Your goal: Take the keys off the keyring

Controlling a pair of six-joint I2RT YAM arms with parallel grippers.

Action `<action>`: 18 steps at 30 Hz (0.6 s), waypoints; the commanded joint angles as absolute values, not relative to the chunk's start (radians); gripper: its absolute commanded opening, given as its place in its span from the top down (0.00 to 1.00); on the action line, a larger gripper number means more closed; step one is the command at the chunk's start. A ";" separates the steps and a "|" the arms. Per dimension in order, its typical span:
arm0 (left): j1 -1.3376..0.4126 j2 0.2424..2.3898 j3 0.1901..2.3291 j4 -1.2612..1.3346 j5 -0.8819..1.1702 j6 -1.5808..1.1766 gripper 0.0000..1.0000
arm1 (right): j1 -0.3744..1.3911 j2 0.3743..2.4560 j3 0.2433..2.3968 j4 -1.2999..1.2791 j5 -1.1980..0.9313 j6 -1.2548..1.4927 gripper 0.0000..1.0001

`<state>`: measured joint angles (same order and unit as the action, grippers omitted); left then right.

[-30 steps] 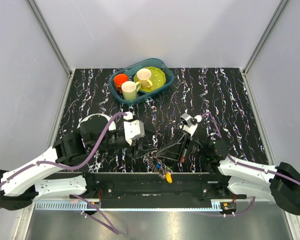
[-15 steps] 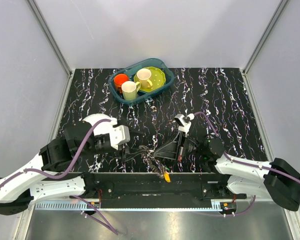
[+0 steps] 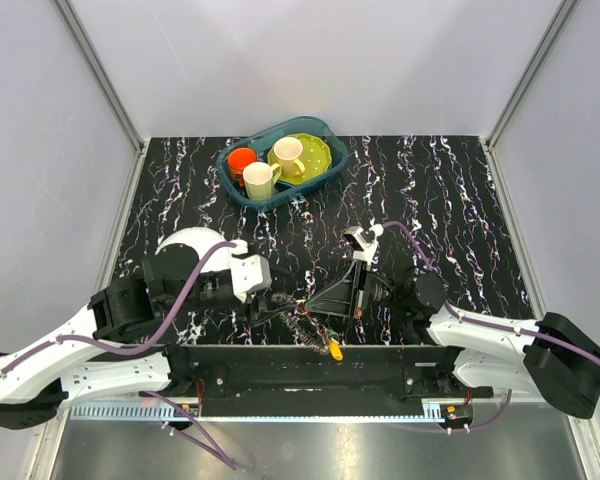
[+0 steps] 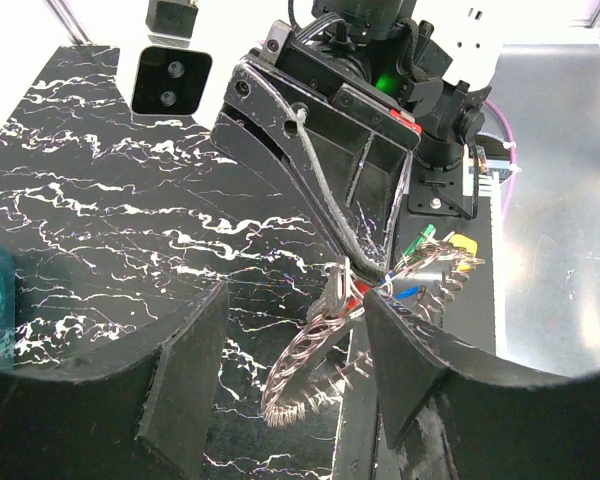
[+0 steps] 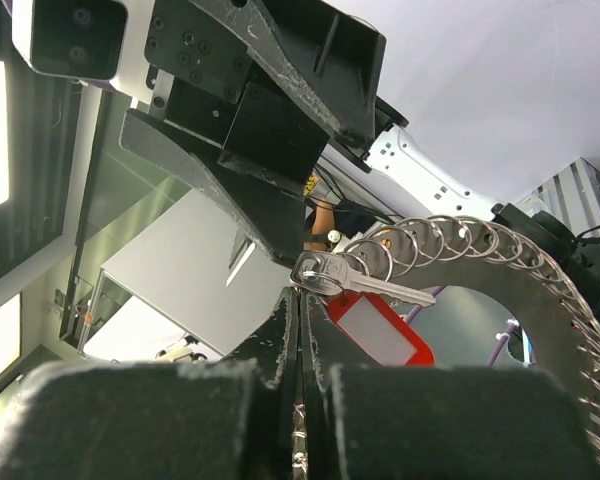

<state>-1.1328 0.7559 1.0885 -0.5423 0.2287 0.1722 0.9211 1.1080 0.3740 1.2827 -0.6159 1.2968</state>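
The keyring (image 3: pixel 311 322) is a chain of small metal rings carrying several keys, near the table's front edge. A yellow-headed key (image 3: pixel 335 351) hangs lowest. My right gripper (image 3: pixel 317 302) is shut on the keyring; in the right wrist view its fingers (image 5: pixel 280 330) pinch a thin ring beside a silver key (image 5: pixel 352 280) and a red tag (image 5: pixel 382 331). My left gripper (image 3: pixel 280 298) is open. In the left wrist view its fingers (image 4: pixel 185 385) straddle the hanging keyring (image 4: pixel 302 362) without touching it. Green, yellow, blue and red heads cluster by the right fingertips (image 4: pixel 380 272).
A teal basket (image 3: pixel 325 132) at the back centre holds two cream mugs (image 3: pixel 261 181), an orange cup (image 3: pixel 242 159) and a green plate (image 3: pixel 317 152). The black base rail (image 3: pixel 280 365) runs just beyond the table's front edge, under the keys.
My left arm drew back to the left, then eased forward again. My right gripper moved left and lower with the keyring, which shifted slightly left.
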 commanded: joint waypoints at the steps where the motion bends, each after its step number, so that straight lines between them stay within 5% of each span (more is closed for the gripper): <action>1: -1.138 0.765 1.086 -0.500 0.227 0.186 0.39 | 0.928 1.121 0.434 1.531 -0.618 1.322 1.00; 18: -1.137 0.775 1.101 -0.492 0.173 0.201 0.40 | 0.928 1.111 0.423 1.532 -0.618 1.316 1.00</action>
